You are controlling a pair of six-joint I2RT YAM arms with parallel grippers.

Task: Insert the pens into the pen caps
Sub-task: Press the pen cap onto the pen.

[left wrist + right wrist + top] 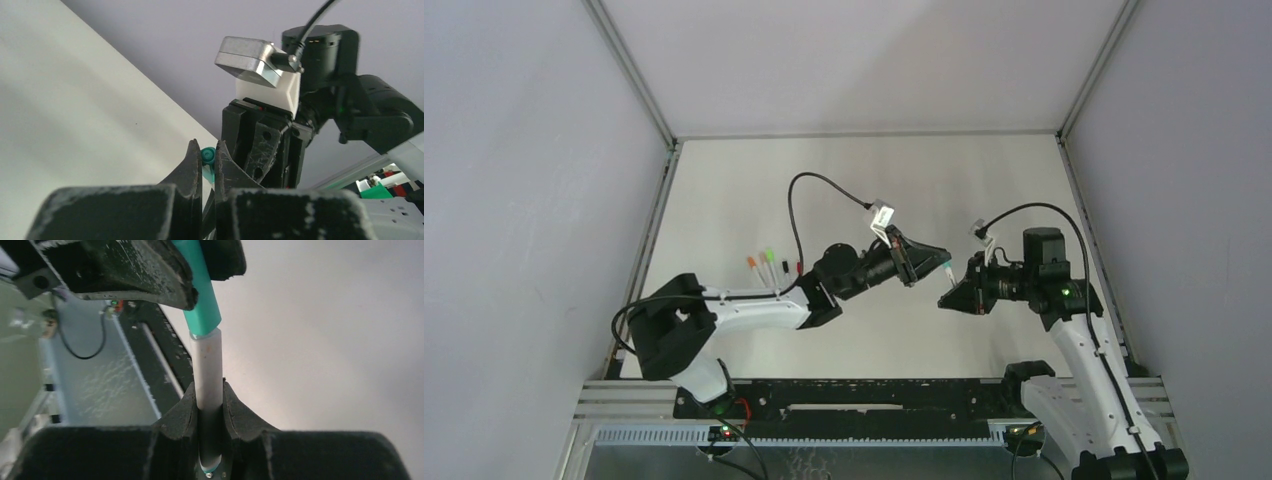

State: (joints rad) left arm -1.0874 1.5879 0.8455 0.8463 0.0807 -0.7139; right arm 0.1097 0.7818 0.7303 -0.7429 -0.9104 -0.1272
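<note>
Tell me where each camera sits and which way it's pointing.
Top external: above, behind the bases, looking down at the table; both arms show.
Left wrist: on the left arm, facing the right arm; own jaws pinch the teal cap.
Right wrist: looks along the white pen its jaws clamp.
Both wrist views share the teal cap.

A row of pens (769, 265) lies on the worktop (874, 170) left of the left gripper (207, 146), whose cap (202, 305) meets the end of the pen (207, 365) in the right gripper (208, 392).

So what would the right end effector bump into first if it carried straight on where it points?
Probably the left end effector, shut on the teal cap over the tip of the pen.
</note>
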